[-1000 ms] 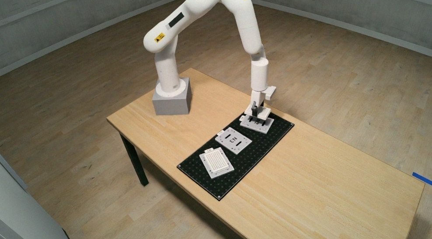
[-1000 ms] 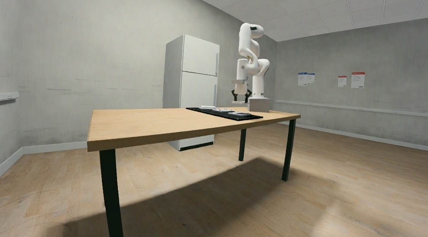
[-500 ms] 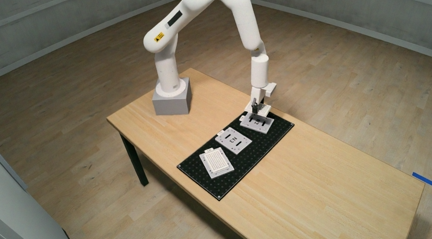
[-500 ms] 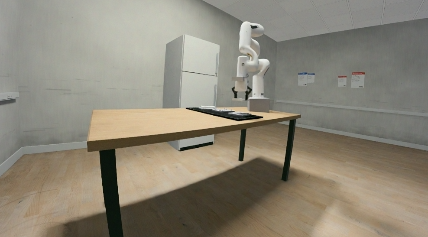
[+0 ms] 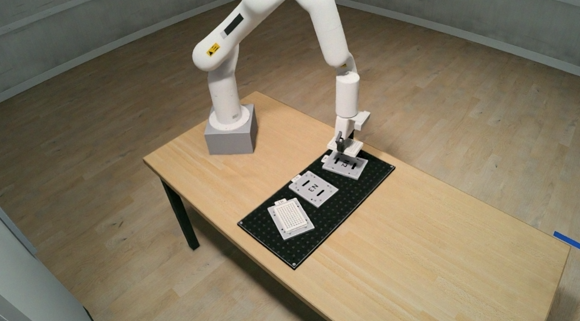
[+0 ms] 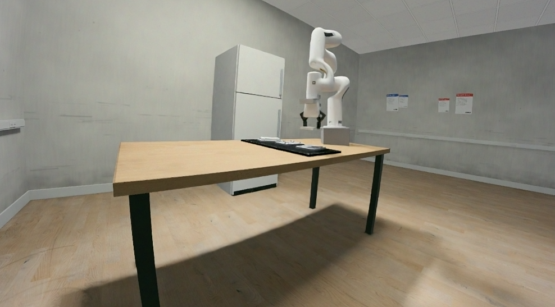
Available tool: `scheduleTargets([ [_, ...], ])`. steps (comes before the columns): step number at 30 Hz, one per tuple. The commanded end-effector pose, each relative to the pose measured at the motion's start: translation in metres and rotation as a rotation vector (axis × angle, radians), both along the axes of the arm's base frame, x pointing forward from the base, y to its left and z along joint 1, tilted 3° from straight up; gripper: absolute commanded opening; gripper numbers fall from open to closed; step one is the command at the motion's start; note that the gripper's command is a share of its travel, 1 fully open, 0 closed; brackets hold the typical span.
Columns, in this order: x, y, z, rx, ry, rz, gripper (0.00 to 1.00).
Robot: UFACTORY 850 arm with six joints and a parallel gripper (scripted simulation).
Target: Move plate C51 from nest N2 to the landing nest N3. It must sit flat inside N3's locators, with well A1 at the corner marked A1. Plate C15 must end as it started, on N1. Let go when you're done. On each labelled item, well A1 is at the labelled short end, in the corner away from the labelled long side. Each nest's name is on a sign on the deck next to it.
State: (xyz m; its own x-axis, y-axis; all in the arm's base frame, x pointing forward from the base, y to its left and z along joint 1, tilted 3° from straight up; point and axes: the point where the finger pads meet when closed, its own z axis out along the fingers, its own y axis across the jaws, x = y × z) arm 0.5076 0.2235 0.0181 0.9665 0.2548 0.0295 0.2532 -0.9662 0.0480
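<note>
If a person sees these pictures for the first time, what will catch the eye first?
The tall white six-joint arm arches from its grey pedestal at the wooden table's far corner. Its gripper, jaws shut on the white well plate C51, holds it lifted above grey nest N2 on the black perforated deck. Another white well plate sits on the nearest nest.

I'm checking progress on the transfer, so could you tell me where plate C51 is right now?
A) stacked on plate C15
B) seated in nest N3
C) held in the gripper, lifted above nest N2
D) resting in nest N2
C: the gripper is shut on plate C51, raised off nest N2, whose label now shows, while nest N3 is bare.
</note>
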Motion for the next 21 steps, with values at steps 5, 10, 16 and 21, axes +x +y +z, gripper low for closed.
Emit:
scheduleTargets([
  [5, 0.001, -0.04, 0.002, 0.008, -0.012, -0.214, 0.0],
  [10, 0.001, -0.055, 0.003, 0.008, -0.012, -0.214, 0.0],
  [16, 0.001, -0.085, 0.004, 0.007, -0.012, -0.214, 0.0],
  [21, 0.001, -0.11, 0.005, 0.007, -0.012, -0.214, 0.0],
])
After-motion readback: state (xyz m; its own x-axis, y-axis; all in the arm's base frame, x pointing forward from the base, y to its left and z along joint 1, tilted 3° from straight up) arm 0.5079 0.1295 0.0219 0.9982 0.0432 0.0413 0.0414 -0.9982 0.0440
